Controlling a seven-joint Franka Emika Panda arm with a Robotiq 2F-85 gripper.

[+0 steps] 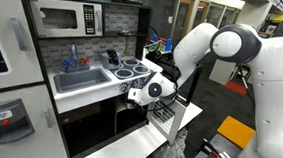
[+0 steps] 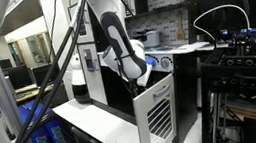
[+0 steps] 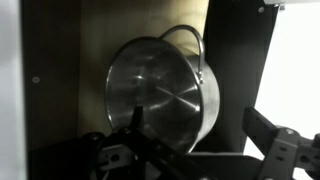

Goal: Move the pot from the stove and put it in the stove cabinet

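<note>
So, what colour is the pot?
The pot is shiny silver metal; the wrist view shows it best.

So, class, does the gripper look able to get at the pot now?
Probably yes: the pot sits inside the stove cabinet straight ahead of the open gripper, with the door swung open and nothing between them.

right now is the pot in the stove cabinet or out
In: wrist view shows the pot inside the dark stove cabinet; another is on the stove.
</note>
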